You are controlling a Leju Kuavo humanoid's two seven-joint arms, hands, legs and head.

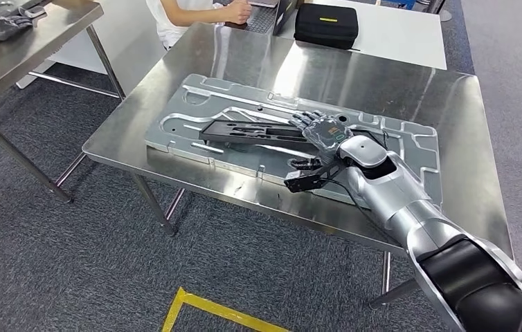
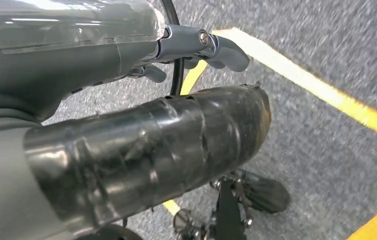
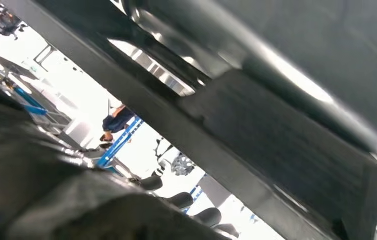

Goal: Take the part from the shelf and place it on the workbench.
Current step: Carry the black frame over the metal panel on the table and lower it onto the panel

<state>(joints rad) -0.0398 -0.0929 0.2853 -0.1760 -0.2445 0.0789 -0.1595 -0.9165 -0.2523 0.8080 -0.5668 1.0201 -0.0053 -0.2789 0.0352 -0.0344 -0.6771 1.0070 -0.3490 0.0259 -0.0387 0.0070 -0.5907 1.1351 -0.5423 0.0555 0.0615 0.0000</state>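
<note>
The fingers (image 1: 308,119) of the right hand (image 1: 324,135) lie stretched over the near end of the black part (image 1: 251,131), thumb sticking out beside it, apparently not grasping it; the part rests along the grey tray (image 1: 196,93) on the steel table (image 1: 452,104); long, thin and rigid, it looks light but prone to tipping, so a hold nearer its middle seems safer; the right arm reaches forward, wrist level; the left hand (image 2: 196,47) hangs over the carpet, its fingers slack and holding nothing.
</note>
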